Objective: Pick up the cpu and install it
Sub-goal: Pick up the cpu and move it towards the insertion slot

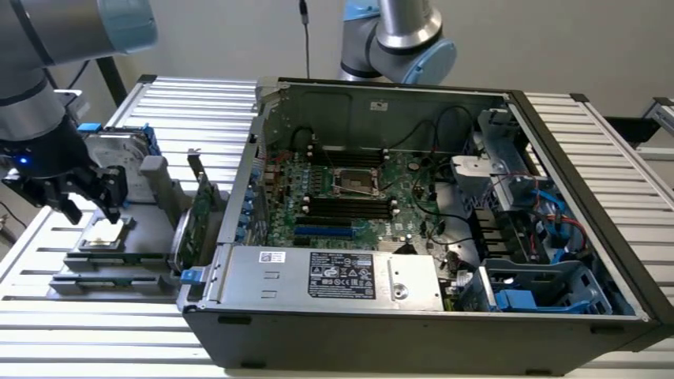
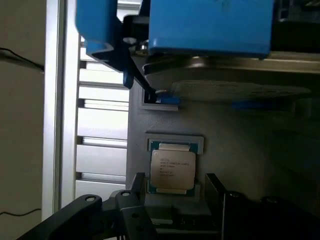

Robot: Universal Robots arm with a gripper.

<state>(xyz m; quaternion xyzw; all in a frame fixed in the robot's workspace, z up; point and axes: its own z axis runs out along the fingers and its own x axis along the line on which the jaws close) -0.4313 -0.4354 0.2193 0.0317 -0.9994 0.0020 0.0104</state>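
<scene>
My gripper [image 1: 93, 209] is wide open and holds nothing. It hangs right over the cpu [image 1: 106, 234] and does not touch it. The cpu is almost square. It lies flat, shiny side up, in a grey holder [image 1: 74, 276] on the tabletop [image 1: 84, 332]. It is straight below me, under the gap between my fingers [image 2: 216, 190]. The open computer [image 1: 421, 237] and its socket [image 1: 355, 181] sit well apart, to the exterior view's right.
</scene>
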